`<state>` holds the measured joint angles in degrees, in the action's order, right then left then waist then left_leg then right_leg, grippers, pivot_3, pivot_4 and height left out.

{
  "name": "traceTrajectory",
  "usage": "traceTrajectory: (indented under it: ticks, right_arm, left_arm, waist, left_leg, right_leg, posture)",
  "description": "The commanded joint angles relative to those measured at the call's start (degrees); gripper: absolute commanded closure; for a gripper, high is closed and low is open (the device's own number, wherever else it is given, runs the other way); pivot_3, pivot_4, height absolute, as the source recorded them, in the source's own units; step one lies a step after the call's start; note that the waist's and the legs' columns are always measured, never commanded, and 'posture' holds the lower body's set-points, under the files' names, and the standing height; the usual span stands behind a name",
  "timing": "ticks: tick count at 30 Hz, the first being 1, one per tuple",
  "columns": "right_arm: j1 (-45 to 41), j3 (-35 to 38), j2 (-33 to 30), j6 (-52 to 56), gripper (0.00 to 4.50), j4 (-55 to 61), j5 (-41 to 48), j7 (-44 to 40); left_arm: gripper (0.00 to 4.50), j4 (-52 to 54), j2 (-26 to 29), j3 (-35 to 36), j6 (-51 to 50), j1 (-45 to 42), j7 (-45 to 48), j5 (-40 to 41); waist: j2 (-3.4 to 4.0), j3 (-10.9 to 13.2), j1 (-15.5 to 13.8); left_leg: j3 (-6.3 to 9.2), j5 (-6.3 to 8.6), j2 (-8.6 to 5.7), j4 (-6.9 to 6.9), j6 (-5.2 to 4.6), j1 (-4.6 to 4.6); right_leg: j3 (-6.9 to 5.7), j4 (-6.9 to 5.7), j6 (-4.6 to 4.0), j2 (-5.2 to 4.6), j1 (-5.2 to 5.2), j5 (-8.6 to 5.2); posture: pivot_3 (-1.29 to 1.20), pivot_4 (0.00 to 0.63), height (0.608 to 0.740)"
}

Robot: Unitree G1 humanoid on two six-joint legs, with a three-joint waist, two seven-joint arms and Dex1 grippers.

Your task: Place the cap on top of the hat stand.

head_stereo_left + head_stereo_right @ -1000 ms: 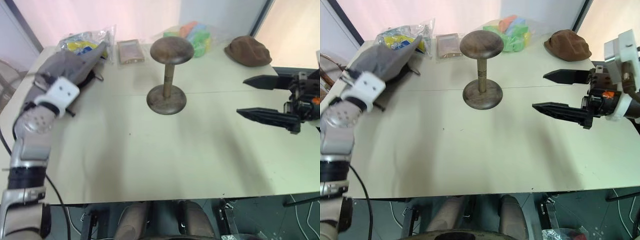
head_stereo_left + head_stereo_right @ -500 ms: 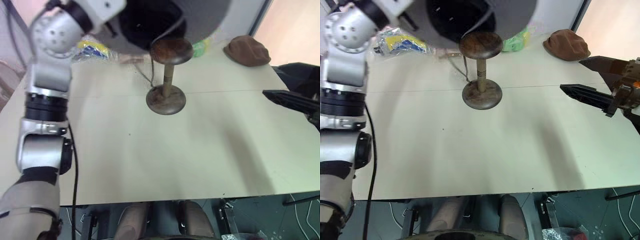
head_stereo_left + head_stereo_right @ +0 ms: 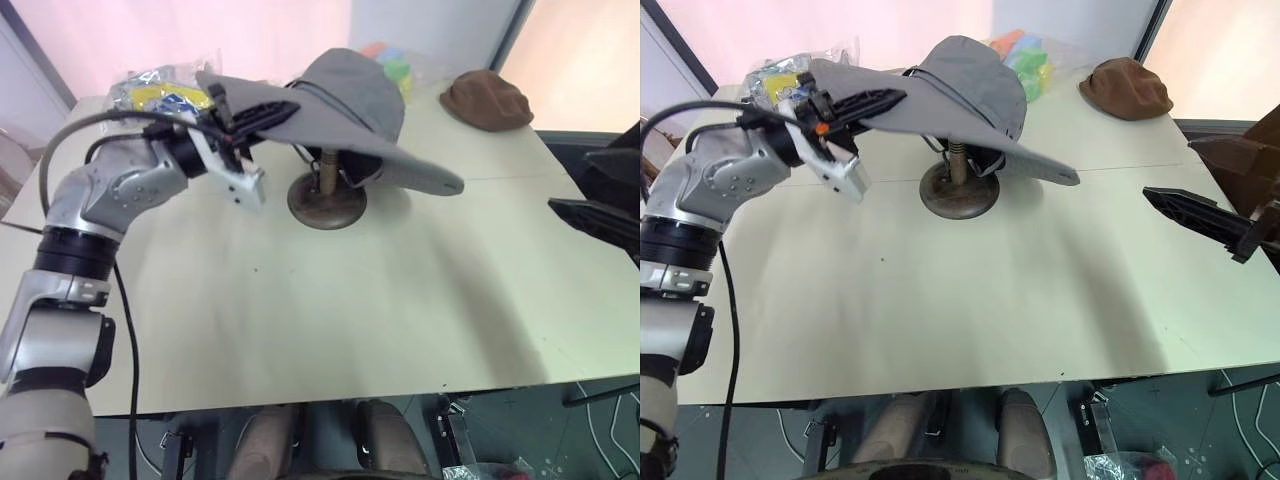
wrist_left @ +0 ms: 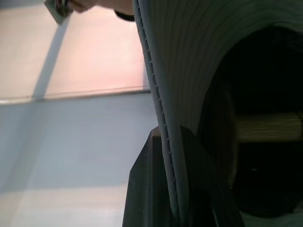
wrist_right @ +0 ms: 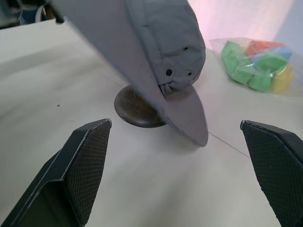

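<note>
Pale cream laminate covers the table (image 3: 330,320), the largest thing in view, with a thin seam running across it behind the stand's base. Next in size is the cap (image 3: 350,105), a grey fabric sun hat with a wide floppy brim; it hangs tilted over the hat stand (image 3: 326,200), its crown covering the stand's domed top so that only the stem and the round disc base show beneath it. Whether the crown actually rests on the dome cannot be told. The brim's near edge droops toward the table on the robot's right of the stand, and small eyelet holes show on the crown in the right wrist view. The left gripper (image 3: 268,112) points level toward the stand and is clamped on the cap's brim at its left edge; the left wrist view shows the stitched brim pinched between the two black fingers (image 4: 147,189). The right gripper (image 5: 180,175) stands well apart at the table's right side, its two textured fingers spread wide with nothing between them, aimed at the stand. At the far edge lie a small brown cap (image 3: 487,100), a bag of green and coloured pieces (image 5: 253,66), and a crinkled yellow and blue packet (image 3: 160,92).
</note>
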<state>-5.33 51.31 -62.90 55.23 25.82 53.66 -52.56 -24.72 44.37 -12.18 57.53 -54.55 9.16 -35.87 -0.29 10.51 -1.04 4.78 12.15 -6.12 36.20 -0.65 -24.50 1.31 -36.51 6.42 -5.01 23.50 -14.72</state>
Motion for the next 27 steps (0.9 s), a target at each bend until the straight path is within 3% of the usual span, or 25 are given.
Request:
traceTrajectory:
  ticks: [1, 8, 23, 27]
  right_arm:
    - [1.0, 1.7, 0.3, -1.7, 0.00, 1.2, -0.3, -0.1]
    - [2.3, -1.7, -1.3, -3.5, 0.00, 1.0, -3.0, -0.5]
    - [-0.2, -4.6, -3.3, -3.4, 0.00, -0.6, -3.4, -1.0]
    - [0.5, -4.4, -3.3, -3.7, 0.00, -0.6, -4.0, -1.7]
  left_arm:
    - [4.44, -1.9, 0.8, -0.5, 2.6, 1.2, -4.4, -4.8]
    - [4.44, -10.3, -1.2, -2.4, 0.7, 6.0, -4.1, -2.8]
    - [4.44, -11.2, -3.6, -5.2, 2.0, 9.0, -2.3, -1.6]
    - [3.06, -11.8, -3.9, -5.5, 2.3, 9.7, 0.5, 1.2]
  waist:
    - [0.00, 0.0, -0.1]
    - [0.02, 0.0, 0.2]
    - [0.01, 0.0, 0.2]
    - [0.01, 0.0, 0.2]
  left_leg:
    - [0.00, 0.00, -0.01, 0.01, 0.00, 0.01]
    - [-0.01, 0.00, -0.01, 0.03, -0.01, 0.08]
    - [-0.01, 0.00, -0.01, 0.05, -0.01, 0.06]
    - [-0.01, 0.00, -0.02, 0.06, -0.01, 0.06]
  right_leg:
    - [-0.01, 0.00, 0.01, 0.00, -0.02, 0.00]
    - [-0.05, -0.08, 0.03, 0.01, -0.04, 0.01]
    - [-0.04, -0.13, 0.03, -0.01, 0.01, 0.01]
    - [-0.05, -0.13, 0.03, -0.02, 0.00, 0.01]
  posture:
    - [0.00, 0.150, 0.735]
    - [0.00, 0.150, 0.735]
    - [0.00, 0.150, 0.735]
    - [0.00, 0.150, 0.735]
